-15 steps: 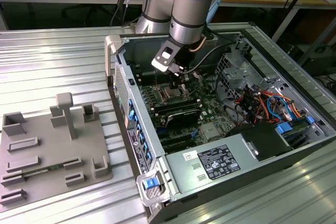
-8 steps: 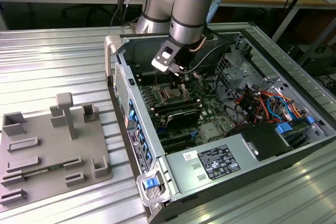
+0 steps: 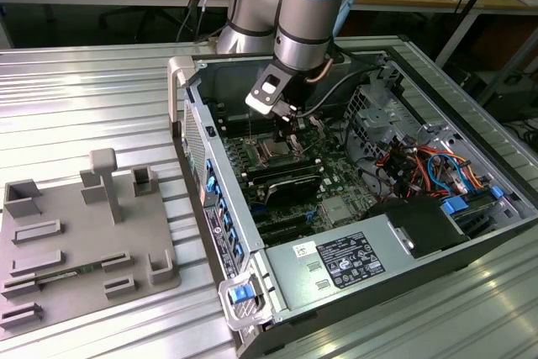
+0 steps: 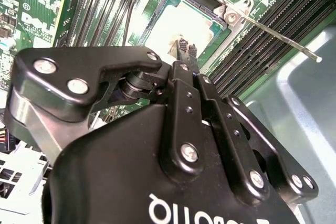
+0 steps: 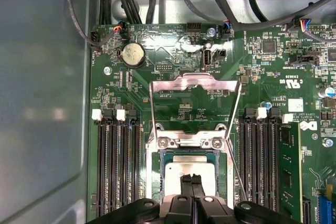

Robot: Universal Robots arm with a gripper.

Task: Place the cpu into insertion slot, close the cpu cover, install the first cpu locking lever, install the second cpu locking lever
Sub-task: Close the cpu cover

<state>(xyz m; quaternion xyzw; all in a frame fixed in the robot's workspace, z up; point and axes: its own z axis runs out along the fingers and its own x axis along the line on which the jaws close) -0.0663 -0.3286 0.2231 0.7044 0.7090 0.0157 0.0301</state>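
Cpu in socket, cover open.
The cpu [image 5: 191, 174], a flat square with a silver-grey top, lies flat inside the dark-rimmed insertion slot [image 5: 164, 182] between the memory slots. The cpu cover [image 5: 195, 83], a thin silver frame with a big square window, is swung back open from its hinge edge. A thin wire locking lever [image 4: 278, 36] sticks out beside the slot, unlatched.

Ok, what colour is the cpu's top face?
The cpu is silver-grey on top, clearest in the first wrist view.
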